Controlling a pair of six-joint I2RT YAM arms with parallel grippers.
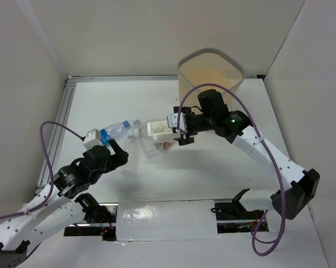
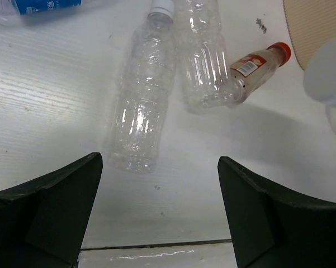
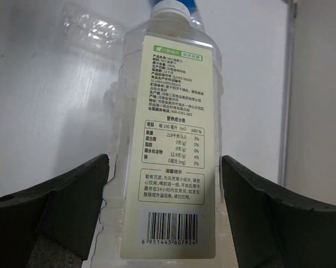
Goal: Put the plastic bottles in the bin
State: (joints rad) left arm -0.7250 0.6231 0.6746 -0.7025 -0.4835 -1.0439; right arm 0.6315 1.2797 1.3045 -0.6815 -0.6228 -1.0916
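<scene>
Trouble looks likeliest at the right hand (image 1: 174, 131): from above it sits at the white-labelled bottle (image 1: 158, 127) near the middle of the worktop (image 1: 223, 178), the bin (image 1: 212, 70) close behind its arm. The left wrist view shows the left hand (image 2: 159, 162) wide and empty, a white-capped clear bottle (image 2: 140, 106) lying just ahead. In the right wrist view the fingers (image 3: 61, 212) flank the white-labelled bottle closely; I cannot tell whether they grip. That slick, crinkly wall could slip or buckle when lifted.
</scene>
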